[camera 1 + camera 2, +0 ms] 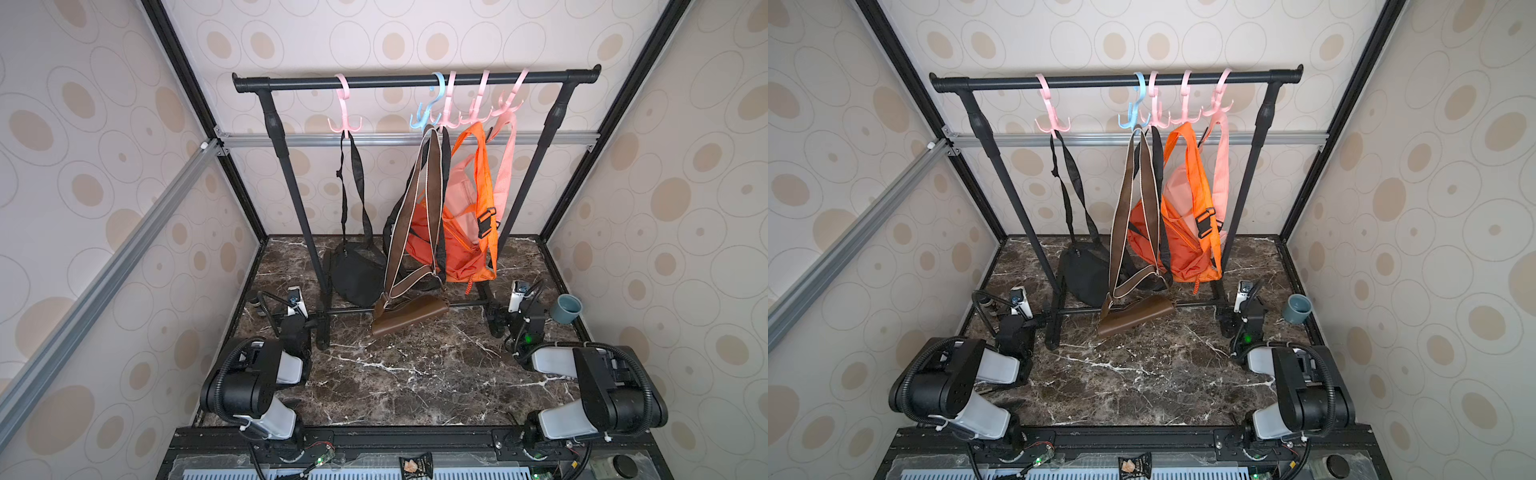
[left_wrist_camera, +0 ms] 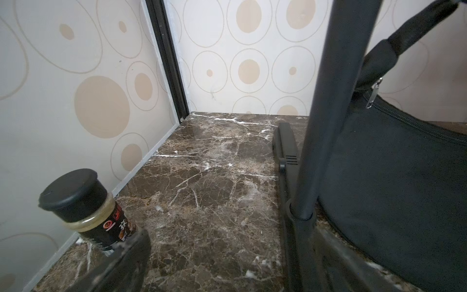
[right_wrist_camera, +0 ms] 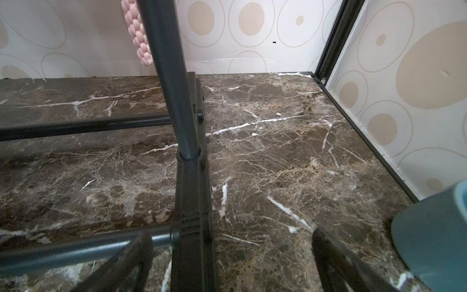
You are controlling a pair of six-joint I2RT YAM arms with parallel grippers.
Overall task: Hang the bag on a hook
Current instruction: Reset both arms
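Overhead, in both top views: a black rack [image 1: 415, 80] stands across the back of the marble table [image 1: 415, 374], with five plastic hooks on its rail.
- The brown bag [image 1: 409, 313] hangs by its long strap from the blue hook [image 1: 440, 83], mid-rail. Its body sits low, leaning on the rack's bottom bar and touching the table. Cannot tell which prong carries the strap.
- A black bag [image 1: 357, 274] hangs from the lone pink hook [image 1: 345, 108] further left.
- An orange bag [image 1: 453, 245] hangs just right of the brown one, with a pale pink bag partly hidden behind it.
- Both arms are folded low at the near edge.
- The left gripper [image 1: 293, 318] is down by the rack's left foot, jaws spread, nothing between them.
- The right gripper [image 1: 517, 320] is by the rack's right foot, jaws equally wide and empty. A grey-blue cup [image 1: 1298, 309] stands just beside it.

Left wrist view:
- Two dark fingers show, blurred and close to the lens, one in front of a black-lidded spice jar [image 2: 80, 202]. Cannot tell whether it touches the jar.
- The rack post [image 2: 328, 101] rises nearby, and the black bag bulges behind it with its zip pull showing.

Right wrist view:
- Two fingers [image 3: 126, 263] are set wide apart over bare marble.
- The rack's foot [image 3: 192, 202] runs through the gap between them.
- The cup sits beside the outer finger.
- A pink braided strap [image 3: 137, 32] hangs behind the post.
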